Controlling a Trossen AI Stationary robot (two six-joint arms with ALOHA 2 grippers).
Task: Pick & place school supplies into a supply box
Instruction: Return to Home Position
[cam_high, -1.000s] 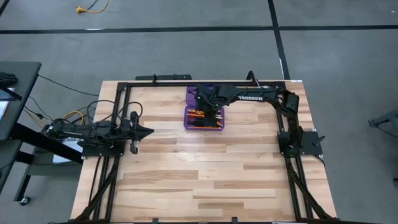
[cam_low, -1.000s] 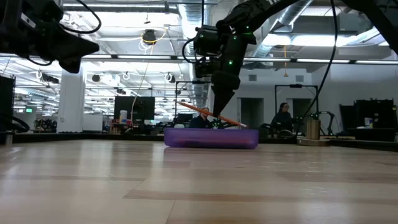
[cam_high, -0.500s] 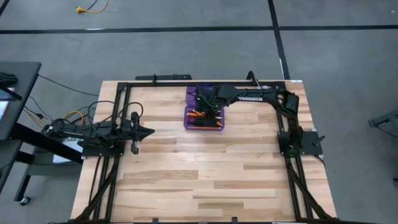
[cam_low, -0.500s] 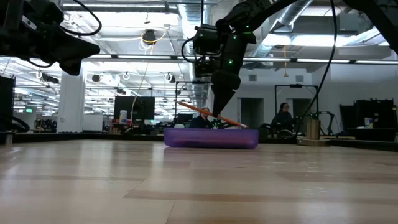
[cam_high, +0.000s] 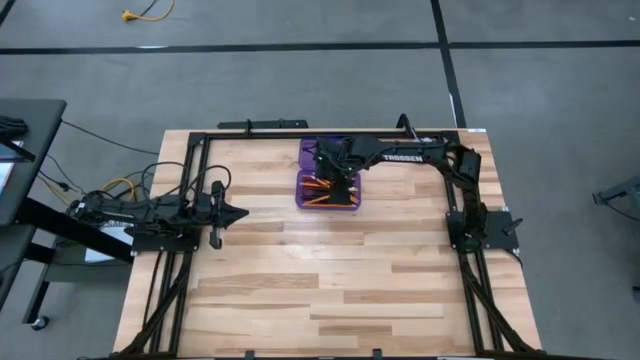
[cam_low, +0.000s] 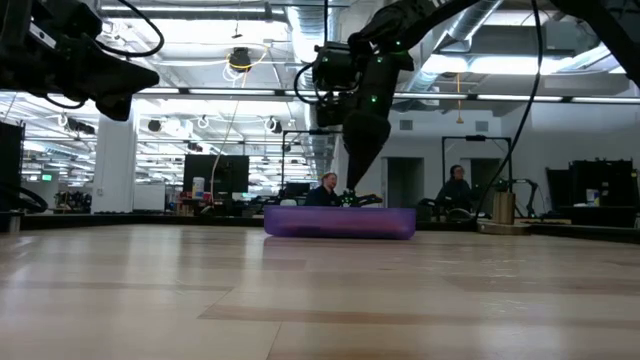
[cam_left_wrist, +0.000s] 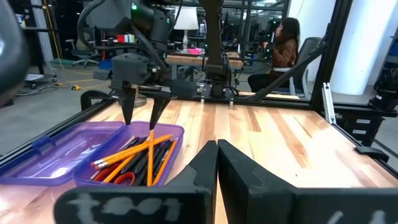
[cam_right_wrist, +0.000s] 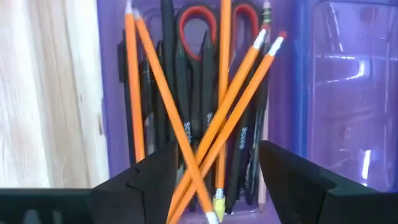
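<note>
Thin orange pencils (cam_right_wrist: 134, 93), black pens (cam_right_wrist: 180, 81) and red-handled scissors (cam_left_wrist: 124, 179) are stowed in the translucent purple plastic box (cam_low: 340, 222); packing is judged done. The right gripper (cam_left_wrist: 140, 121) is held spread and empty, the left gripper (cam_left_wrist: 217, 149) clenched.

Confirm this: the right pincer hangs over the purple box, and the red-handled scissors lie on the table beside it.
Not right. The scissors lie inside the purple box, under the orange pencils, as the right wrist view shows. The right pincer does hang over the box.
</note>
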